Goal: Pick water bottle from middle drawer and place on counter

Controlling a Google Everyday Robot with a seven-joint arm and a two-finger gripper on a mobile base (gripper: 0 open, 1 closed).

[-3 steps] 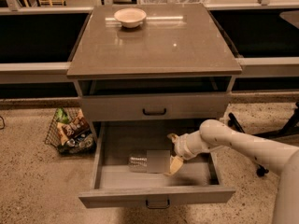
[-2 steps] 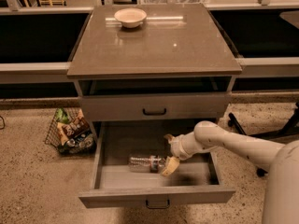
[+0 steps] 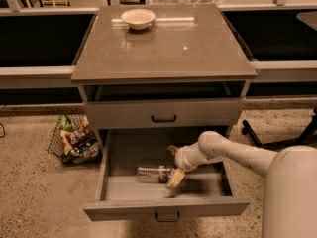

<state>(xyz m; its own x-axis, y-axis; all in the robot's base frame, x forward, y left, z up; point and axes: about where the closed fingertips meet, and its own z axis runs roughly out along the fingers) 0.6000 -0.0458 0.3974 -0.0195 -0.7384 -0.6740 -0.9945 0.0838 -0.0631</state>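
Observation:
The water bottle [image 3: 152,173] lies on its side on the floor of the open middle drawer [image 3: 115,193], its cap end toward the right. My gripper [image 3: 174,165] reaches down into the drawer from the right and sits at the bottle's cap end, one yellow-tipped finger [image 3: 174,178] in front of the bottle and the other behind it. The fingers are apart around the bottle. The counter [image 3: 168,46] is the glossy grey-brown slab on top of the cabinet.
A small pale bowl [image 3: 138,18] stands at the counter's back left. The drawer above [image 3: 163,114] is closed. A wire basket of snack packs [image 3: 74,139] sits on the floor to the left. My white arm [image 3: 247,157] crosses the drawer's right side.
My gripper has moved left across the drawer and now straddles the bottle's right end. The bottle lies where it was.

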